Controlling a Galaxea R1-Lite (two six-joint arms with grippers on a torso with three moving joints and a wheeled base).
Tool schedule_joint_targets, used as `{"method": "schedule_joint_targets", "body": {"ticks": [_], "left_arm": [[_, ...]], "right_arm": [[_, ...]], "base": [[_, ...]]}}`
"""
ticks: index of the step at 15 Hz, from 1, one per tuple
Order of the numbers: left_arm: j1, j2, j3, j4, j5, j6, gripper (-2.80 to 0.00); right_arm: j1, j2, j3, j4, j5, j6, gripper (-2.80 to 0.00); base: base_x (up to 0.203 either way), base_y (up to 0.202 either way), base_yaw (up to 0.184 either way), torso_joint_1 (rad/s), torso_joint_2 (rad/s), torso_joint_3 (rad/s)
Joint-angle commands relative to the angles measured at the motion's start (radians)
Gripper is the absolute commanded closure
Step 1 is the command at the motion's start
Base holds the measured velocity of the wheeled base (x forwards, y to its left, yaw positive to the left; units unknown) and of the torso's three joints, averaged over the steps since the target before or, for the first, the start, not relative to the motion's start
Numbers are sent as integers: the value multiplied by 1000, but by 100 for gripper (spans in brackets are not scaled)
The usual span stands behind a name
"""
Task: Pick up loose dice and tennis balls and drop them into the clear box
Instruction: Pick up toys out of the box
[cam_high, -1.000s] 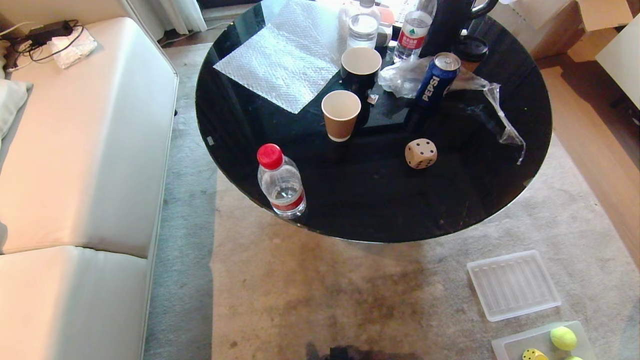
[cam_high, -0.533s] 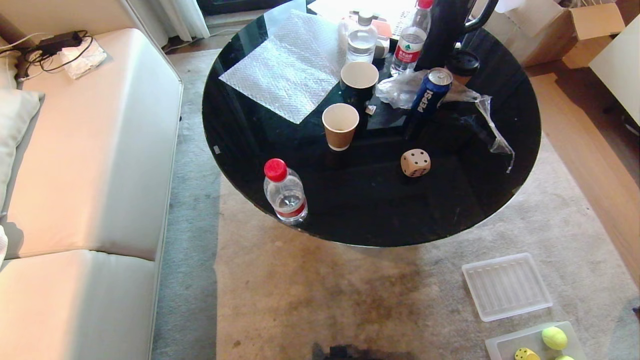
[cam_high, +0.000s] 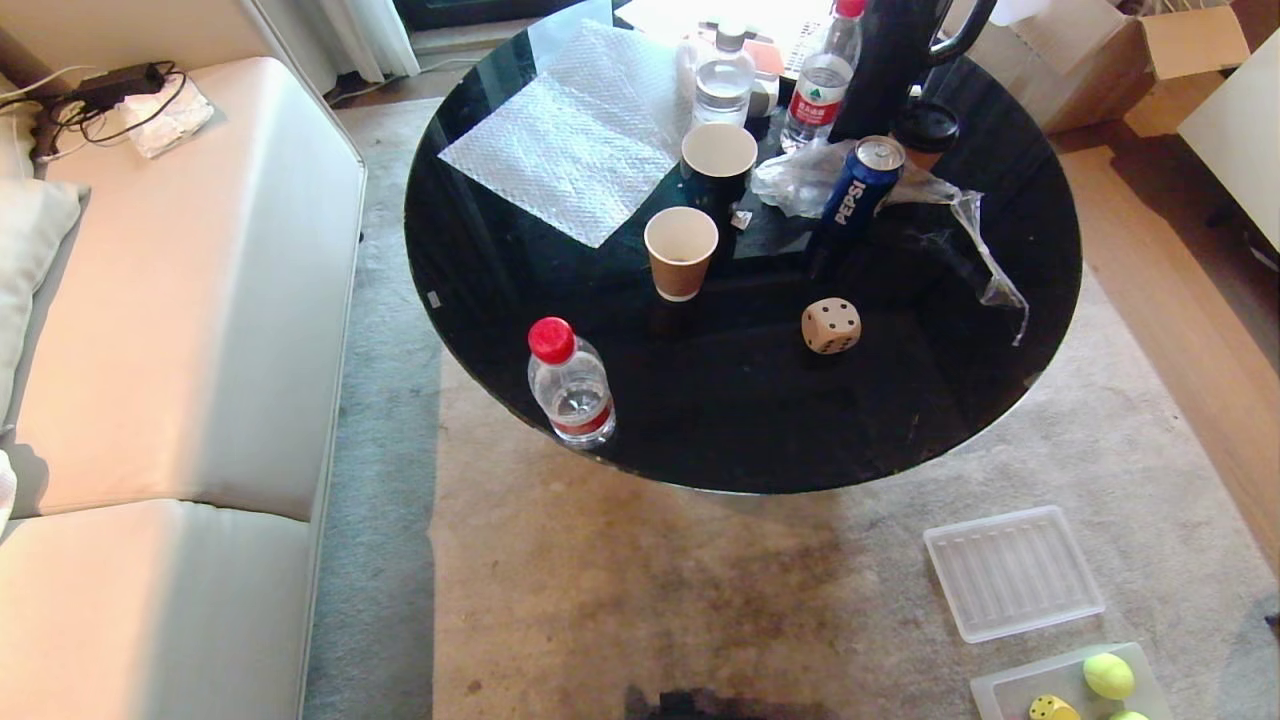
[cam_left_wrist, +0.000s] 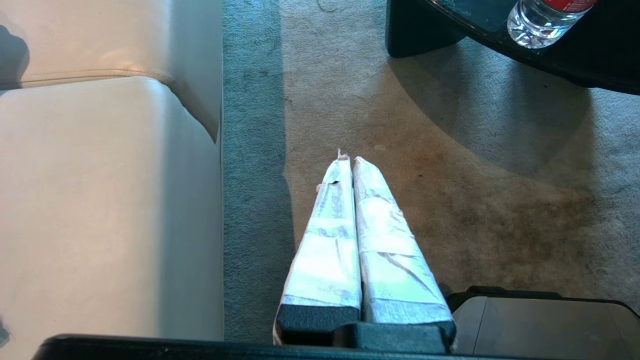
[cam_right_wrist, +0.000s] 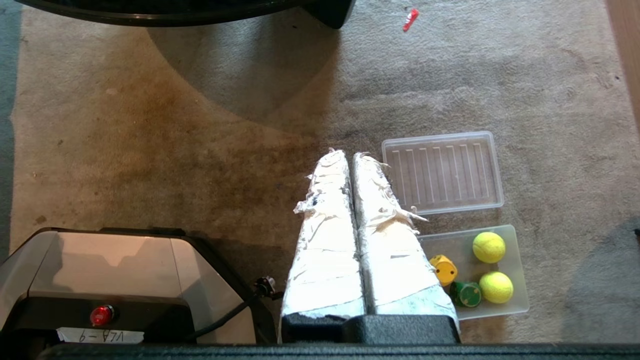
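A beige die (cam_high: 831, 326) lies alone on the round black glass table (cam_high: 760, 430). On the carpet at the lower right sits the clear box (cam_high: 1005, 692), also in the right wrist view (cam_right_wrist: 452, 245). It holds two tennis balls (cam_right_wrist: 488, 247) (cam_right_wrist: 496, 287), a yellow die (cam_right_wrist: 444, 269) and a dark green round thing. My right gripper (cam_right_wrist: 348, 154) is shut and empty, hanging over the carpet beside the box. My left gripper (cam_left_wrist: 348, 159) is shut and empty over the carpet next to the sofa. Neither arm shows in the head view.
A ribbed translucent lid (cam_high: 1013, 571) lies by the box. The table carries a red-capped water bottle (cam_high: 570, 385), paper cups (cam_high: 681, 252), a Pepsi can (cam_high: 860, 190), bubble wrap (cam_high: 575, 135) and plastic film (cam_high: 985, 250). A white sofa (cam_high: 150, 350) runs along the left.
The head camera rose and drew back in the first half second, so the whole scene shrank and shifted. The things themselves have not moved.
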Motion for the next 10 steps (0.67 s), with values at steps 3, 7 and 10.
{"method": "schedule_joint_targets", "body": {"ticks": [3, 7, 10], "left_arm": [[0, 0, 1, 0, 1, 0, 0], [0, 0, 0, 0, 1, 0, 0], [0, 0, 2, 0, 1, 0, 0]], "right_arm": [[0, 0, 0, 2, 0, 2, 0], [0, 0, -1, 2, 0, 0, 0], [0, 0, -1, 2, 0, 0, 0]], "base": [[0, 0, 0, 0, 0, 0], [0, 0, 0, 0, 0, 0], [0, 0, 0, 0, 0, 0]]}}
